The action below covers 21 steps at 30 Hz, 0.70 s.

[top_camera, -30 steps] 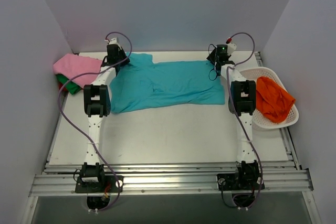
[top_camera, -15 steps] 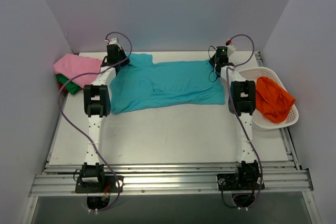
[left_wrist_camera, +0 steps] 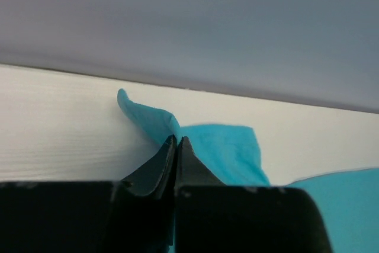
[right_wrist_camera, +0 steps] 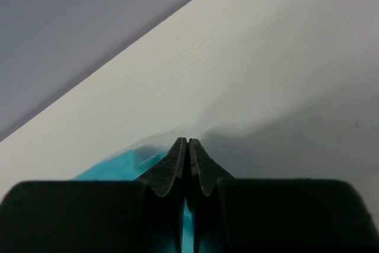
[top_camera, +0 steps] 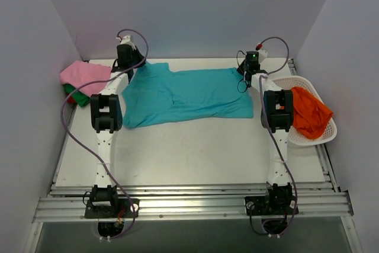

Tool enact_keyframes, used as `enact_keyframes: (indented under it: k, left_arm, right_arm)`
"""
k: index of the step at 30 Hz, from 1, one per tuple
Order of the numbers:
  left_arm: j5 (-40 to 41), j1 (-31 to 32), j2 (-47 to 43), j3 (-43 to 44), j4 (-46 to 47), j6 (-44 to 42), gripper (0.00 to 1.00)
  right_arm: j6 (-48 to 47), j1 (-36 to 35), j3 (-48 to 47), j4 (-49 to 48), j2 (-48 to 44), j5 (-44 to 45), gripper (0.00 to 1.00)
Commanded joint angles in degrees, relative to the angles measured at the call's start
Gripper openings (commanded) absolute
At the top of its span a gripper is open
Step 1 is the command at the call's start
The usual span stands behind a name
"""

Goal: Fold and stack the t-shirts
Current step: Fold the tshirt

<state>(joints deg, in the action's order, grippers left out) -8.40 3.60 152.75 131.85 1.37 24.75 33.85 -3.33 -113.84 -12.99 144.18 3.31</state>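
Left gripper (left_wrist_camera: 176, 140) and right gripper (right_wrist_camera: 188, 141), each pinched shut on a far corner of the teal t-shirt (top_camera: 189, 96) spread on the table (top_camera: 195, 152). The 2 should lift evenly, with the edge taut, for a square fold.

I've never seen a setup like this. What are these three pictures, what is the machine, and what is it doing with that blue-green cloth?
It is two thin robot arms bolted at the near edge of a white table, seen from above in the wide picture: the left arm and the right arm. The other two pictures come from small cameras on each wrist, looking along the black jaws. A teal t-shirt lies spread out at the far side. Each arm's jaws are shut on one of its far corners. At far left, a pink shirt rests on a green shirt. At right, an orange shirt lies in a white basket.
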Motion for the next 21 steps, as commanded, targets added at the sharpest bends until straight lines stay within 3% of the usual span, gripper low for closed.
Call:
enact_keyframes:
  k: [1,13,21]
  left_arm:
    - [-1.53,-0.26,-6.84,-0.63,5.84,-2.25,0.04]
    - [-2.06,0.71,-21.51,-25.48,21.37,-6.55,0.05]
    - [-1.09,2.2,-35.4,-55.34,39.32,-14.64,0.03]
  right_arm:
    - [-1.59,0.34,0.9,-0.01,-7.77,-0.94,0.0]
    - [-0.62,0.17,16.96,-4.58,-21.39,-1.73,0.0]
    - [0.34,-0.09,35.07,-8.36,-33.41,-0.33,0.0]
